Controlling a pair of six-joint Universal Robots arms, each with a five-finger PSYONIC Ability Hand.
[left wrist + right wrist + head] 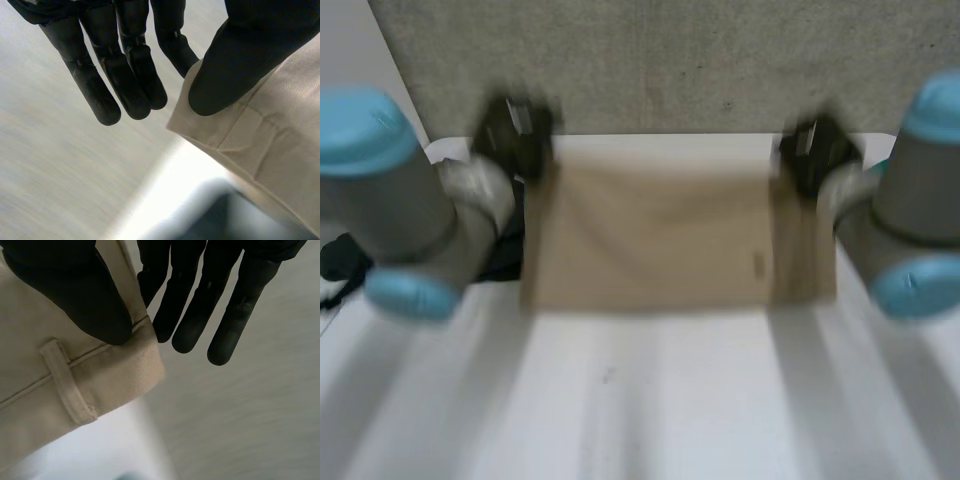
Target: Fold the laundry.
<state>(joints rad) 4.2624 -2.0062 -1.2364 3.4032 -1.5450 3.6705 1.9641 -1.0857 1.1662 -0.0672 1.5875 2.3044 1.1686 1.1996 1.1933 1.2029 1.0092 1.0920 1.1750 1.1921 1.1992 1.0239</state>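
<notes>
I saw the beige trousers held up between my hands above the white table, towards its far side, below the grey board at the back. The left hand was at the far left corner of the trousers and the right hand at the far right corner. On my left wrist camera the thumb pressed the corner's hem against one finger behind it, with the other fingers straight and clear of the cloth. The right hand pinched likewise, thumb on the waistband near a belt loop, its remaining fingers straight beside the edge.
</notes>
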